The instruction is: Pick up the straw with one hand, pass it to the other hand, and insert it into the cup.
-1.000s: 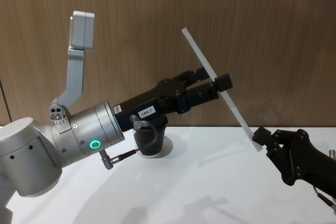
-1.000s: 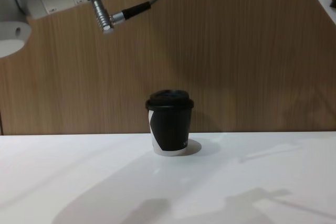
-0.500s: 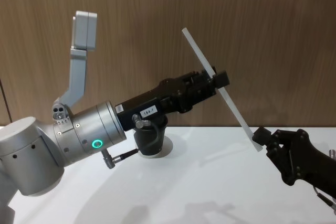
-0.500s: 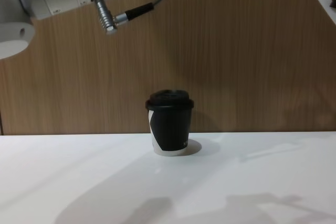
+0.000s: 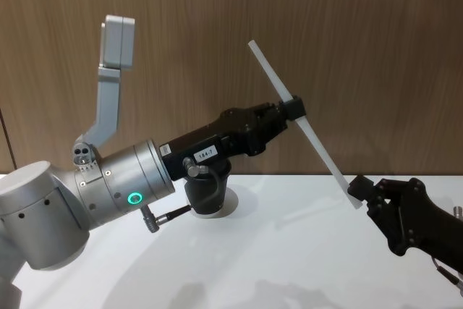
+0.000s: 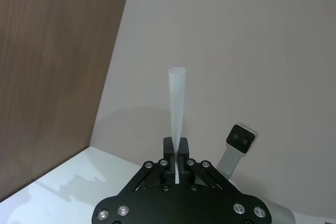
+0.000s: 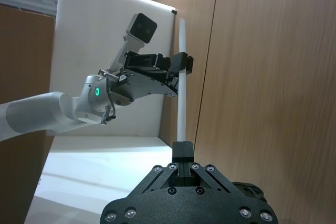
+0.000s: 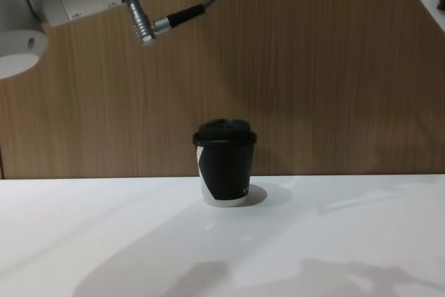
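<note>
1. straw [image 5: 318, 148] hangs slanted in the air, well above the cup [image 8: 224, 168] and off to its right, its low end the farther from the cup.
2. left gripper [image 5: 291, 110] is pinched narrow on the straw's upper half, above and right of the cup. right gripper [image 5: 359, 192] is pinched on the low tip, farther right of the cup. both clamp it at once, so i judge the handover to be half done.
3. risk: if the left grip is light when the right lets go, the thin smooth straw could swing or slide through and drop to the table [image 8: 361, 241] right of the cup.
4. risk: if either arm moves while both are clamped, the straw could bend or kink between them.
5. risk: the left holds well up from the low end, so a long free length hangs below it. a small wrist tilt would swing that tip wide, and it could miss the lid's opening or knock the light cup over.
6. the cup stands upright on the table with its black lid [image 8: 224, 132] on. its inside is hidden. nothing pokes from the lid, so the straw is not in it yet. i cannot make out the lid's opening.
</note>
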Tool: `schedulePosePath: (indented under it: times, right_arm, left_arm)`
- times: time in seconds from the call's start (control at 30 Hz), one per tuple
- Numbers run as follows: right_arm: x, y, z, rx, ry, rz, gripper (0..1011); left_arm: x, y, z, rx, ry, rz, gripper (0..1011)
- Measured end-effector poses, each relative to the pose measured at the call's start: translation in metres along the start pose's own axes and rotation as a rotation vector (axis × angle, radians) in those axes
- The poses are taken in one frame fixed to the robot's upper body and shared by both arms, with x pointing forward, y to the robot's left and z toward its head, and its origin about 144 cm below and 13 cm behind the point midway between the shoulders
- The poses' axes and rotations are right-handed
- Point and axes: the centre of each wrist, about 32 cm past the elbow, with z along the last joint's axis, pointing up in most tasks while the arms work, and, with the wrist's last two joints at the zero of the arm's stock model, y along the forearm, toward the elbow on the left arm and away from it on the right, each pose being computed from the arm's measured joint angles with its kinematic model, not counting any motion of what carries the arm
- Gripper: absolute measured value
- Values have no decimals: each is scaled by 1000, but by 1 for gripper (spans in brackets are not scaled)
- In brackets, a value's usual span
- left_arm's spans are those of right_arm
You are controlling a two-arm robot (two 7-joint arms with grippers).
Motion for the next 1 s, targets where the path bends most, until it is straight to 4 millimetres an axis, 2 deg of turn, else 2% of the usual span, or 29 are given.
schedulePosePath:
  times: [0.07, 0.17, 0.43, 0.47, 0.53, 0.57, 0.77, 0.8, 1.0]
  right_arm:
    - [0, 0, 0, 0, 0, 0, 7]
    - [0, 0, 0, 0, 0, 0, 72]
    - [0, 0, 0, 0, 0, 0, 282]
    - [0, 0, 0, 0, 0, 0, 340]
    - [0, 0, 0, 0, 0, 0, 379]
    - [0, 0, 0, 0, 0, 0, 440]
    - [0, 0, 0, 0, 0, 0, 598]
    - [0, 0, 0, 0, 0, 0, 654]
    - [0, 0, 0, 0, 0, 0, 835]
  left_arm:
    - [0, 0, 0, 0, 0, 0, 28]
    - [0, 0, 0, 0, 0, 0, 15]
    - [0, 0, 0, 0, 0, 0, 3]
    - [0, 0, 0, 0, 0, 0, 3]
    - [0, 0, 0, 0, 0, -1, 3]
    - [0, 0, 0, 0, 0, 0, 3]
    - [0, 0, 0, 0, -1, 0, 3]
    - [0, 0, 0, -1, -5, 4, 3]
    - [-2, 0, 1, 3, -35, 30, 4]
